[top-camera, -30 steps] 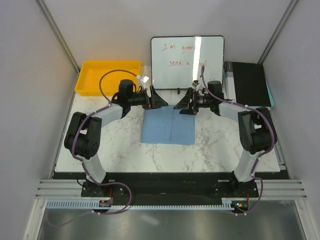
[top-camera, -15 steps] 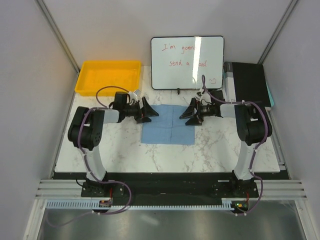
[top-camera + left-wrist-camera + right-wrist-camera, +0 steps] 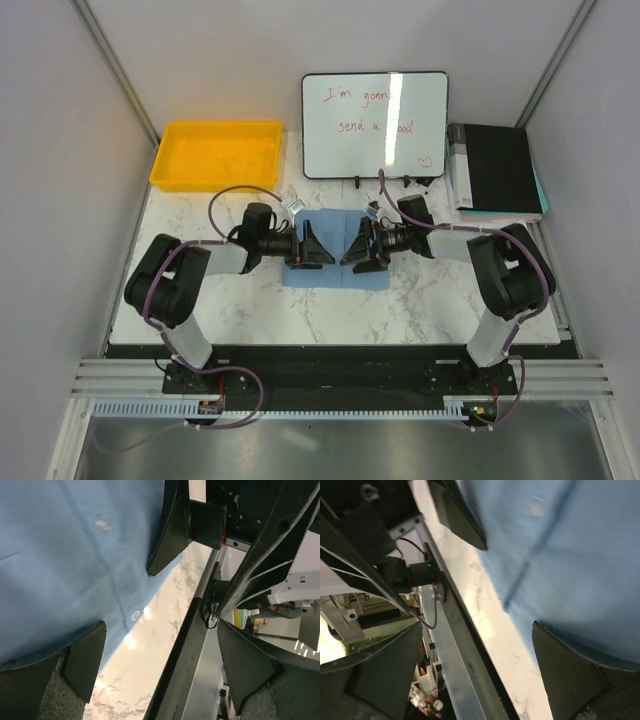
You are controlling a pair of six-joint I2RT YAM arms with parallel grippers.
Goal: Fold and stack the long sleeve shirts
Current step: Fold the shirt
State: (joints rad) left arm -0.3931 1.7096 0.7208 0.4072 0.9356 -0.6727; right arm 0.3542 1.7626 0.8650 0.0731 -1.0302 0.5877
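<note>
Marble table [image 3: 240, 305]: folded light blue shirt [image 3: 336, 278], centred. Left gripper [image 3: 318, 248] and right gripper [image 3: 355, 250] both released, spread low over it, seemingly for another fold.

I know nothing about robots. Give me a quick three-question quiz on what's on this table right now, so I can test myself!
1. True or false: the folded blue shirt lies on the marble table, outside the yellow tray.
2. What stands at the far edge behind the shirt? A) whiteboard B) lamp C) bucket
3. Fill in: the left claw and the right claw both hang over the shirt with their fingers ___.

Key: 1 true; 2 A; 3 open.
</note>
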